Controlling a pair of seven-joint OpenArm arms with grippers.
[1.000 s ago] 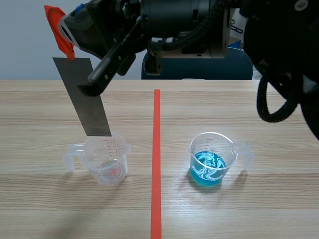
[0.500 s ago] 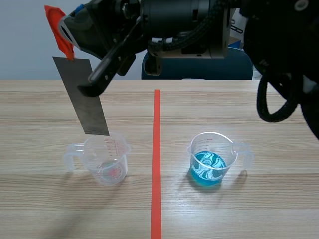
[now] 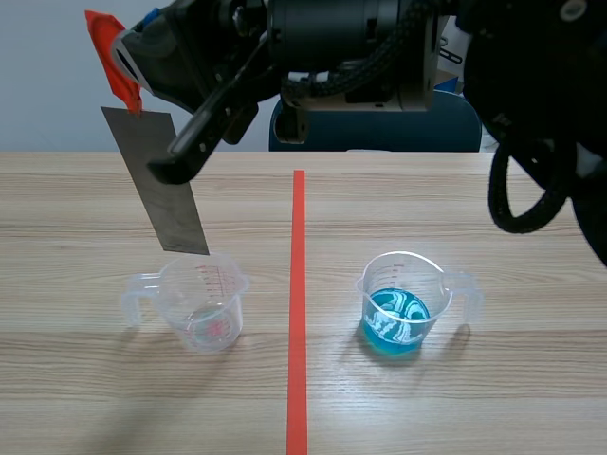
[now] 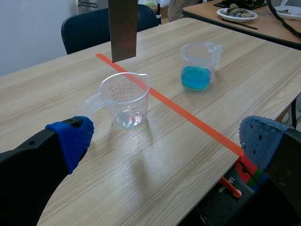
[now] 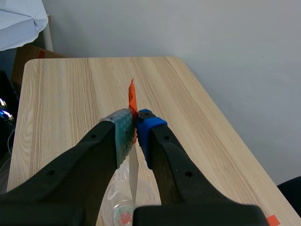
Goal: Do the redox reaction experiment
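Right gripper (image 5: 136, 123) clamps the metal strip (image 3: 156, 185) by its orange tab (image 3: 102, 47), hanging it above the clear measuring cup (image 3: 204, 303) about midway between the table's (image 3: 474, 190) front and back, presumably for dipping. The left gripper (image 4: 167, 139) gapes idle.

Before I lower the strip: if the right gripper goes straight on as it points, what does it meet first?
Likely the near-empty cup under the right gripper. The held metal strip would reach it first, though whether rim or mouth is unclear.
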